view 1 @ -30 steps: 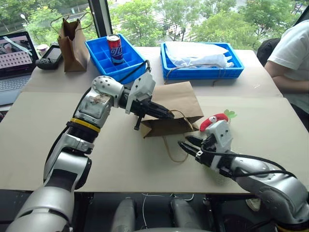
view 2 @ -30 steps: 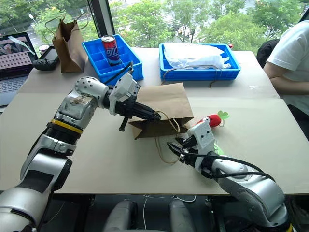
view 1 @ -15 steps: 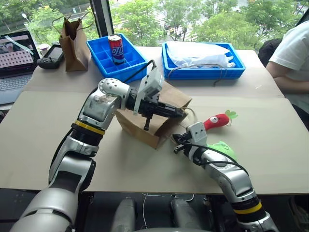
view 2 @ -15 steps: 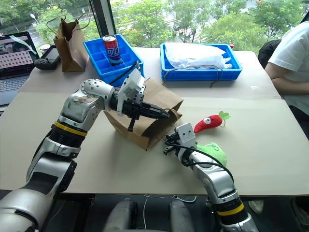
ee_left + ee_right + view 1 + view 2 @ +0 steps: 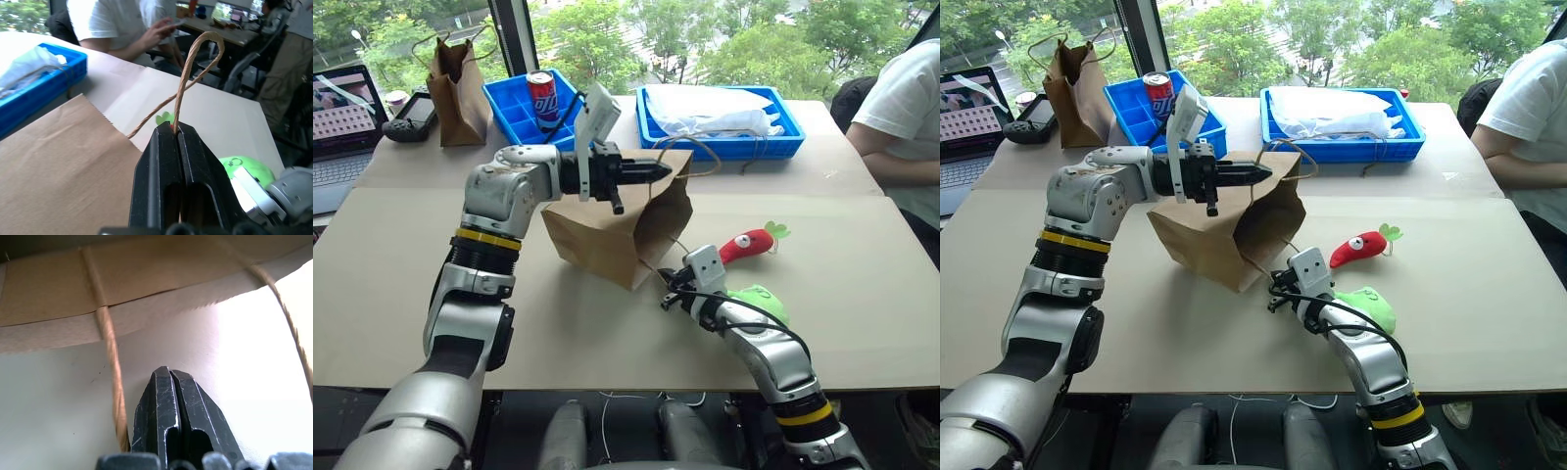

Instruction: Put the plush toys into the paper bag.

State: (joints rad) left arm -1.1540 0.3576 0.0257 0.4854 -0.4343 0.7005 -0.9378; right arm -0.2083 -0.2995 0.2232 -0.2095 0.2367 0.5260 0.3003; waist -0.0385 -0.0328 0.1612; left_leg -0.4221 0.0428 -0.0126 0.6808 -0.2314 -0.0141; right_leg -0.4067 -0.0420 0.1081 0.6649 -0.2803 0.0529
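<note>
Paper bag (image 5: 607, 230) lifted by one twine handle, toys outside it.

My left tool (image 5: 177, 131) is clenched on the upper twine handle (image 5: 195, 63), holding the bag's mouth open mid-worktop. My right tool (image 5: 168, 374) is pressed shut just beside the lower handle (image 5: 110, 357), gripping nothing. The red chili toy (image 5: 749, 244) and green toy (image 5: 759, 299) lie on the worktop (image 5: 862, 284) towards its right edge.
</note>
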